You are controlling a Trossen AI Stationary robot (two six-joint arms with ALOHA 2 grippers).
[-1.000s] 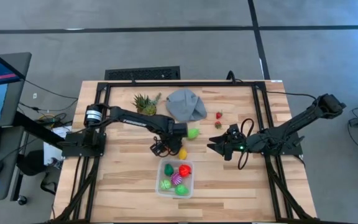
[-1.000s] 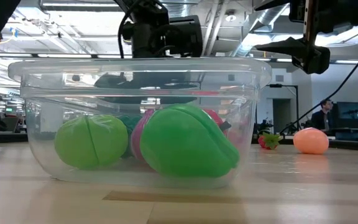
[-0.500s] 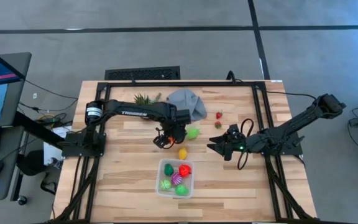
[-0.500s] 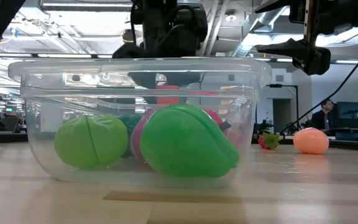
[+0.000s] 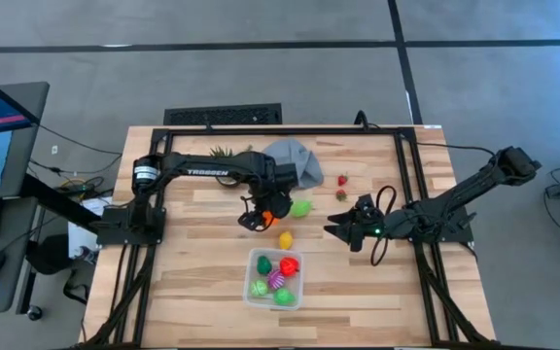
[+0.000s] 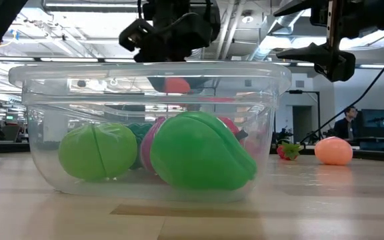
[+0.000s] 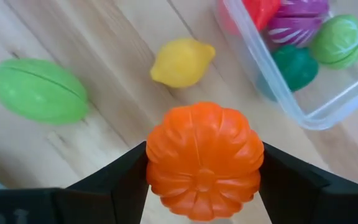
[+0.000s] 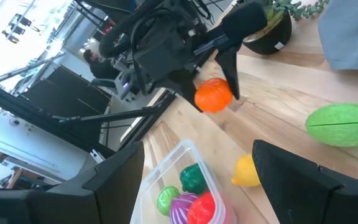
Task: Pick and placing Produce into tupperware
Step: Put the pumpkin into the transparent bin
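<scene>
High view: left hand is up off the surface, squeezing an orange pumpkin. Yellow lemon and clear tupperware lie just past it. Right hand waits off to the side, fingers spread.

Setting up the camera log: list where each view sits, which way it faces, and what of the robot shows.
High: overhead, straight down; both arms, tub, table.
Low: table height, level through the tub; grippers above.
Left wrist: on the left arm, facing down past its fingers, left gripper holding the pumpkin above the table.
Right wrist: on the right arm, facing the left gripper; own fingers open.
Both wrist views share the pumpkin, lemon, tub.
</scene>
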